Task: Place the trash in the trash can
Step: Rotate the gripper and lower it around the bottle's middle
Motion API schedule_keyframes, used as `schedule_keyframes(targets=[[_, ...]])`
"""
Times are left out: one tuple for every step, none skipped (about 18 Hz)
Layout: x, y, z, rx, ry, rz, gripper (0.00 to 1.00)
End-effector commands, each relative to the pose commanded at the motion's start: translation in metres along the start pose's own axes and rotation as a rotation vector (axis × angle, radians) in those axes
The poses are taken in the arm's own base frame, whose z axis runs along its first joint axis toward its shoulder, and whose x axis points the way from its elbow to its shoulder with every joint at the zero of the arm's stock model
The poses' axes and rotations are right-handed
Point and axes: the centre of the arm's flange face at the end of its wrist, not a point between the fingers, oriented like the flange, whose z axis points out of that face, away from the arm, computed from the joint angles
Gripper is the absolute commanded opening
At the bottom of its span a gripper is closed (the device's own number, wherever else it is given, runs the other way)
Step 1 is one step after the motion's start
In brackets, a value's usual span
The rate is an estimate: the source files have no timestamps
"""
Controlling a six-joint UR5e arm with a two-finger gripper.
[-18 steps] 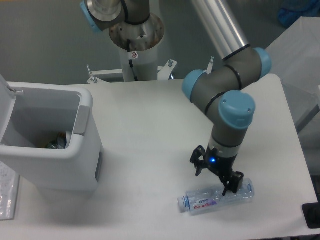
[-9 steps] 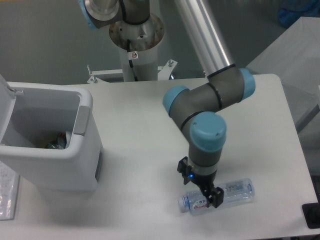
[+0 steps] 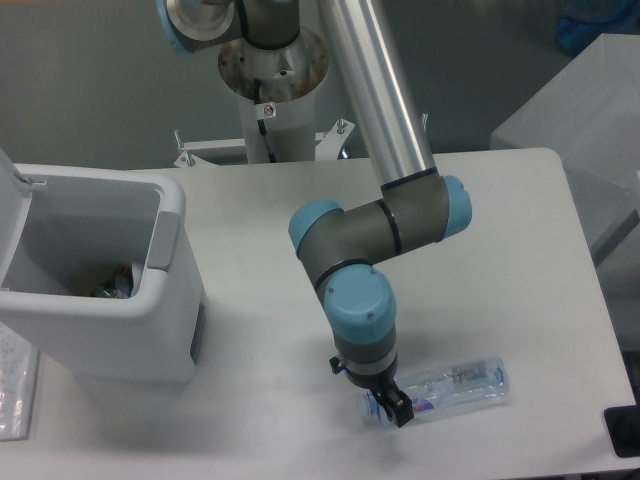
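1. The gripper (image 3: 388, 404) sits low over the table, right at the cap end of the clear plastic bottle (image 3: 450, 386). The wrist blocks most of it, but the fingers are apart, not pinched on the bottle. Only a dark finger tip shows, overlapping the bottle's left end.
2. The bottle lies on its side, running from the gripper off to the right in the picture, tilted a bit up toward its far end. The label near the gripper looks pinkish-purple; the rest is see-through.
3. The arm (image 3: 370, 230) comes down from the top of the frame as a long silver tube, bends through grey joints with light blue caps, and ends at the wrist straight above the gripper.
4. The white trash can (image 3: 160, 330) stands well to the left of the gripper, lid up, with a grey panel (image 3: 164, 239) on its near rim. Inside it, down at the bottom, there's a crumpled wrapper (image 3: 113, 283) with green bits.
5. The table (image 3: 270, 230) is white with rounded corners. The arm's round base (image 3: 272, 70) stands behind it, above the gripper in the picture.
6. The floor beyond is dull grey, and another pale surface (image 3: 585, 110) sits off to the upper right of the gripper.
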Motion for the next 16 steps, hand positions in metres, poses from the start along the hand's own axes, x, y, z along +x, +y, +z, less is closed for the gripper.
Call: schedule_keyframes(targets=[[-0.002,-0.004,0.003,-0.01,-0.003,0.0,1.0],[-0.002,-0.01,0.005,-0.015,-0.005,0.001,1.0],[-0.002,-0.011,0.007,-0.021,-0.005,-0.004,1.0],[-0.001,-0.013,0.009,-0.024,-0.003,-0.007,1.0],[-0.001,-0.014,0.009,-0.024,-0.003,-0.008,1.0],[-0.001,-0.014,0.011,-0.024,-0.002,-0.011,0.99],[-0.002,-0.014,0.011,-0.024,-0.003,-0.015,0.97],[-0.003,-0.014,0.011,-0.024,-0.005,-0.015,0.96],[-0.002,-0.014,0.012,-0.024,-0.003,-0.016,0.93],[-0.003,-0.014,0.011,-0.024,-0.005,-0.016,0.91],[-0.003,-0.014,0.01,-0.023,-0.006,-0.015,0.89],[-0.003,-0.014,0.01,-0.026,-0.007,-0.015,0.85],[-0.004,-0.013,0.009,-0.035,-0.011,-0.014,0.79],[-0.004,-0.012,0.009,-0.049,-0.015,-0.013,0.71],[-0.004,-0.011,0.01,-0.059,-0.015,-0.012,0.64],[-0.005,-0.01,0.01,-0.063,-0.017,-0.015,0.59]])
